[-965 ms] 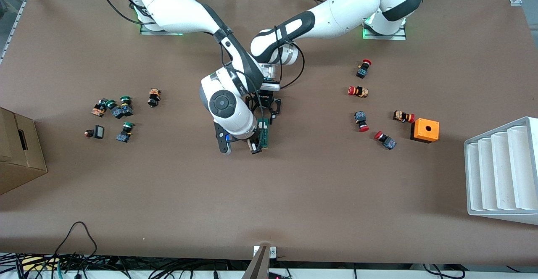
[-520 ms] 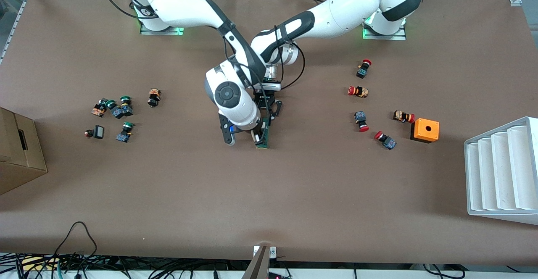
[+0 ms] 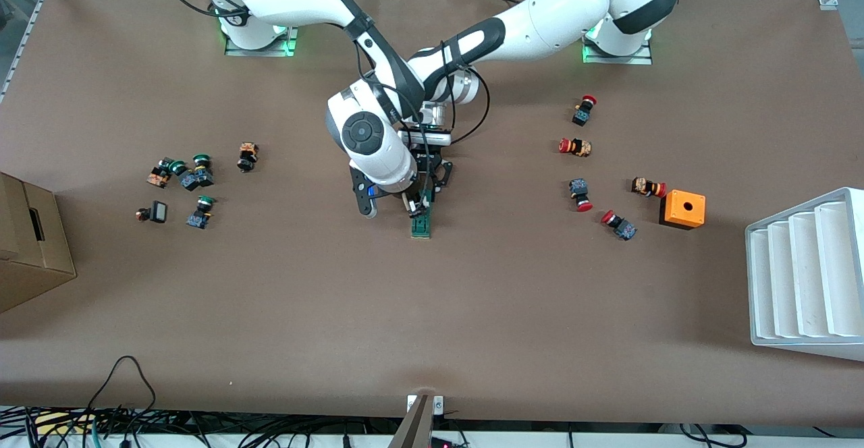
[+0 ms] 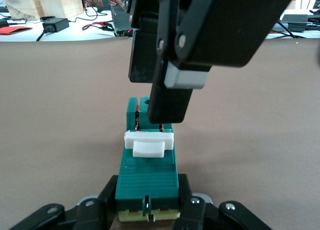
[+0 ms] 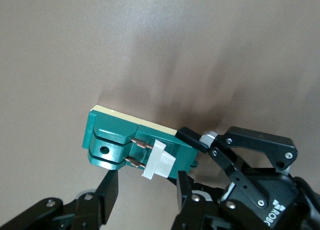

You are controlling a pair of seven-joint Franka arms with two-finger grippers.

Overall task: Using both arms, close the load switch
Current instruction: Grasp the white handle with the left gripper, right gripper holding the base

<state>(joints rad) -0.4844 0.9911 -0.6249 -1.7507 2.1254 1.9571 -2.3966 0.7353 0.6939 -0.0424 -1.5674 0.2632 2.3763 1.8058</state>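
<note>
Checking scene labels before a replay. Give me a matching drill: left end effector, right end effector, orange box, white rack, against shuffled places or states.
1. left end effector
2. right end effector
3. orange box
4. rack

A. fingers apart, over the switch
B. clamped on the switch's end
C. farthest toward the left arm's end
D. beside a red-capped button

Pairs: 1-B, 2-A, 3-D, 4-C
</note>
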